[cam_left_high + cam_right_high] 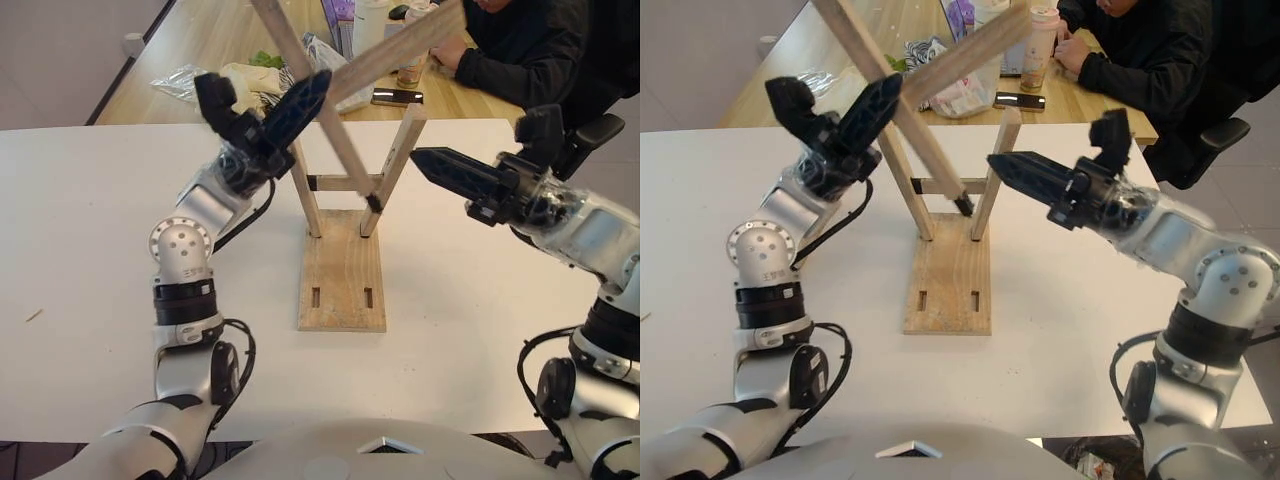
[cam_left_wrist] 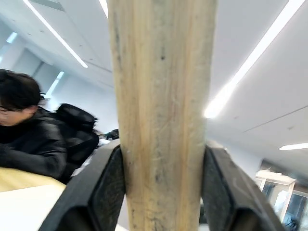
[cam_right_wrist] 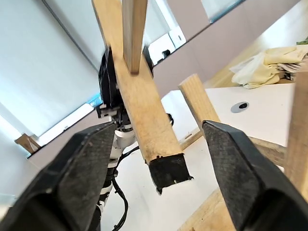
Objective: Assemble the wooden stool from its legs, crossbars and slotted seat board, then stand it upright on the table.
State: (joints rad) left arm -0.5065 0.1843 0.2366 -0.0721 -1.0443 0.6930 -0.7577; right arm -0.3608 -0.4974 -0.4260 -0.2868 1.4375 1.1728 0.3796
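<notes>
Two pale wooden legs point(image 1: 392, 170) (one crossbar point(image 1: 330, 183) between) are being carried by the flat slotted seat board point(image 1: 340, 290) on the white table point(image 1: 100, 250); one black-tipped leg point(image 1: 345, 150) is being clamped by the left gripper point(image 2: 163, 187); the right gripper point(image 1: 478, 140) is being held agape, empty.

seat board point(image 1: 342, 275) pale tan wood with two dark slots, legs point(image 1: 398, 165) same pale wood, held leg point(image 1: 322, 115) pale wood with black end, left gripper point(image 2: 162, 192) black, right gripper point(image 3: 161, 144) black, table point(image 1: 100, 250) white, far table point(image 1: 200, 40) honey-brown woodgrain

Pale seat board point(image 1: 342, 285) flat on table point(image 1: 100, 250), legs point(image 1: 307, 195) upright in far slots, crossbar point(image 1: 345, 183) between; loose leg point(image 1: 340, 145) tilted above, black tip beside crossbar.
</notes>
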